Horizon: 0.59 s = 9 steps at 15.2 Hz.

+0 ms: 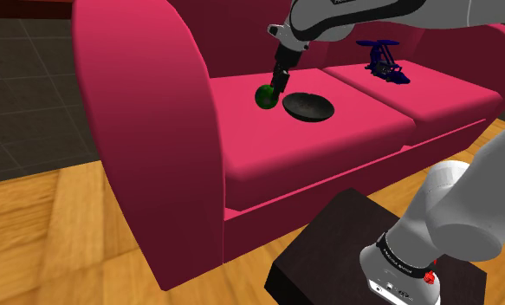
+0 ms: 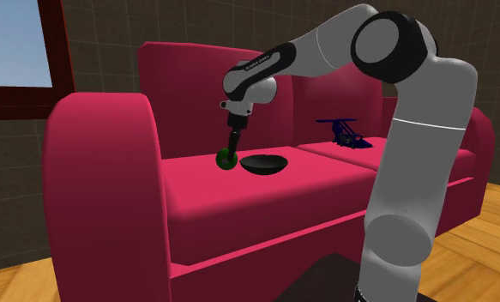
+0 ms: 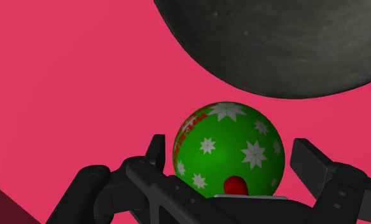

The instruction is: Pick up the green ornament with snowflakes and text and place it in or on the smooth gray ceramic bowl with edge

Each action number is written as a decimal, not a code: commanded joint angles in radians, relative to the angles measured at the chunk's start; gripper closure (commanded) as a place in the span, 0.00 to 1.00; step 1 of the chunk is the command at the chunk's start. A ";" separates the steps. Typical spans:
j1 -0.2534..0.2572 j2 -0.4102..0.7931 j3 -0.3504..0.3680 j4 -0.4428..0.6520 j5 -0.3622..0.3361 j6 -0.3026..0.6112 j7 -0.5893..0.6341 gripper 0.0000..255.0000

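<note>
A green ball ornament (image 3: 228,149) with white snowflakes, red text and a red cap rests on the pink sofa's seat cushion (image 1: 268,139). A dark gray bowl (image 1: 308,107) stands right beside it, toward the shoulder view's right. My black gripper (image 1: 276,87) comes down onto the ornament (image 1: 264,97) from above. In the wrist view the two fingers stand apart, one on each side of the ball, with a narrow gap showing on both sides. My gripper (image 3: 231,153) is open and the bowl (image 3: 286,44) lies just beyond the ball. The second exterior view has the ornament (image 2: 226,160) just left of the bowl (image 2: 263,163), under my gripper (image 2: 232,147).
A small dark blue object (image 1: 382,62) sits on the other seat cushion, farther toward the shoulder view's right. The sofa's tall rounded armrest (image 1: 146,104) rises on the left and its backrest (image 2: 196,77) behind. The dark stand (image 1: 328,251) and a wood floor (image 1: 42,234) lie in front.
</note>
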 commanded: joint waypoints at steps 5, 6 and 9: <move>0.001 0.016 -0.001 -0.017 0.007 0.032 -0.005 0.00; 0.001 0.016 -0.001 -0.017 0.007 0.032 -0.005 0.00; 0.001 0.016 -0.001 -0.017 0.007 0.032 -0.005 0.00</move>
